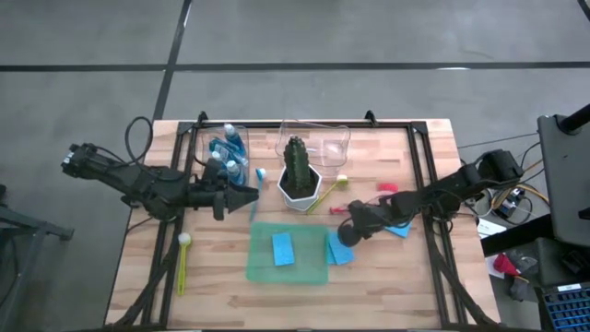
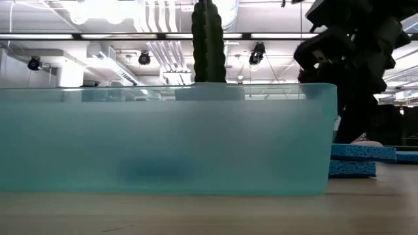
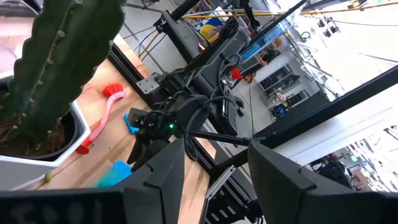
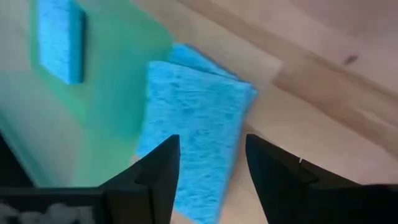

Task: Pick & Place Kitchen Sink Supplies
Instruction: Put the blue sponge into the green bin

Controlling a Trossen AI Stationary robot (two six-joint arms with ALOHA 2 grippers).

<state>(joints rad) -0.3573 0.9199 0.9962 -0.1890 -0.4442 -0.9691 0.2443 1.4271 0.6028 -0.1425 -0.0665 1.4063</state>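
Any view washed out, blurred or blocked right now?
Low view: the green bin fills most of the frame, ceiling lights glare behind the cactus. Left wrist view: bright windows blow out the far side, the cactus is a soft blur up close. Right wrist view: the sponge under the right gripper is slightly smeared. High view: even light, unblocked.

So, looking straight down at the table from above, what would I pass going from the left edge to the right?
Yellow brush → left gripper → sponge in the green bin → cactus in its white pot → sponge at the bin's edge → pink brush.
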